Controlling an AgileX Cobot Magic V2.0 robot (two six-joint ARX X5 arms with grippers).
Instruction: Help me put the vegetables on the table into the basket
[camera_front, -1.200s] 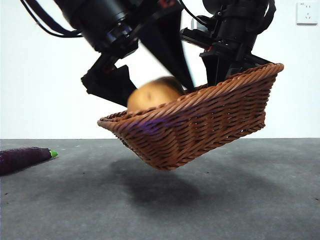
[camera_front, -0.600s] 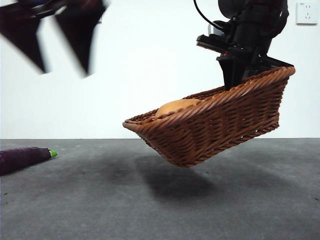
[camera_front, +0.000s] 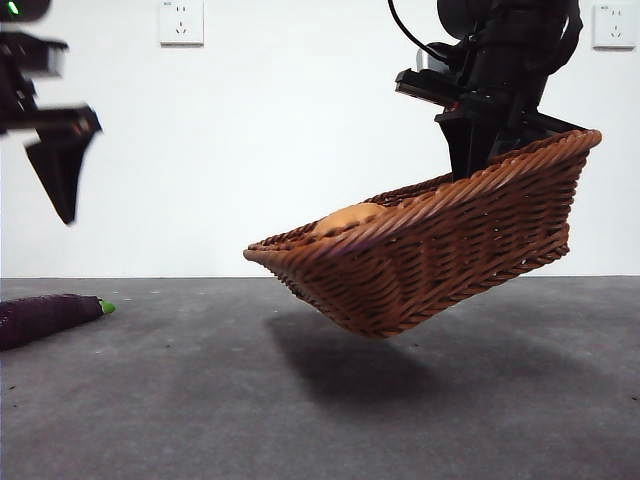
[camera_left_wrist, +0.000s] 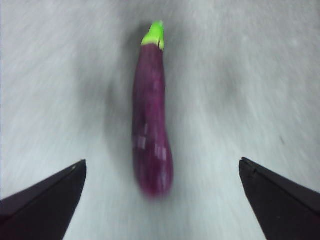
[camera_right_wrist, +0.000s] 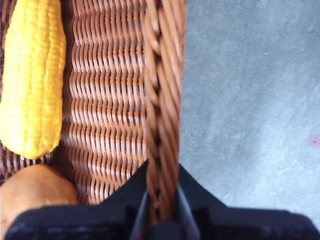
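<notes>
front: low, level | wrists: downward (close) | shared: basket (camera_front: 440, 250)

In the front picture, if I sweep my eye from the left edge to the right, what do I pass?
Eggplant lying on the table → left gripper hanging above it → tilted basket held off the table, a potato showing over its rim → right gripper clamped on the basket's raised rim.
</notes>
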